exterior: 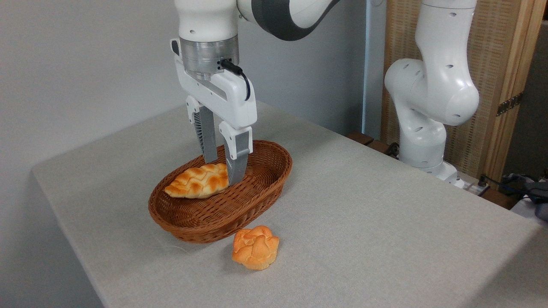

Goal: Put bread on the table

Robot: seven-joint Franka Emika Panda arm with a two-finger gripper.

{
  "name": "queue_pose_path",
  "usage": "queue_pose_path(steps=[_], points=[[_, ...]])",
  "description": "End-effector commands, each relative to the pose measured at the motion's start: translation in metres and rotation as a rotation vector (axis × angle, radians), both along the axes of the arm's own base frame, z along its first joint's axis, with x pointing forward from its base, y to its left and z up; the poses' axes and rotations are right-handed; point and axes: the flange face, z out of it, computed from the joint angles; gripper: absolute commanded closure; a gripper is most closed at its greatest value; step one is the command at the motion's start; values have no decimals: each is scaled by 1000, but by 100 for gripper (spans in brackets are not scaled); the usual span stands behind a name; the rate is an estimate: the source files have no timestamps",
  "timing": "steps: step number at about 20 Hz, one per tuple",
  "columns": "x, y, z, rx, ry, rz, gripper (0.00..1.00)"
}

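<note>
Both fingers of the claw [222, 173] straddle the bread's [198, 181] right end inside the basket [222, 209].

The bench [364, 222] is a large rectangular surface under a light grey-beige woven cloth, with a rounded corner visible at the left. Two items rest directly on it. A brown oval wicker basket [201, 224] sits beneath the claw [222, 175], its long axis running diagonally. A small round knobbly orange bun [255, 247] lies on the cloth below and slightly right of the claw, just beside the basket's near rim. The cloth to the right of the claw is bare.
</note>
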Motion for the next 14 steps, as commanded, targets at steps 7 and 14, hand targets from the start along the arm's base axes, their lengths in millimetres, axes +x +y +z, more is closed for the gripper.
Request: queue_pose_path(steps=[7, 14], points=[[5, -76, -49, 34, 31, -321, 0], [-10, -99, -74, 9, 63, -550, 0]])
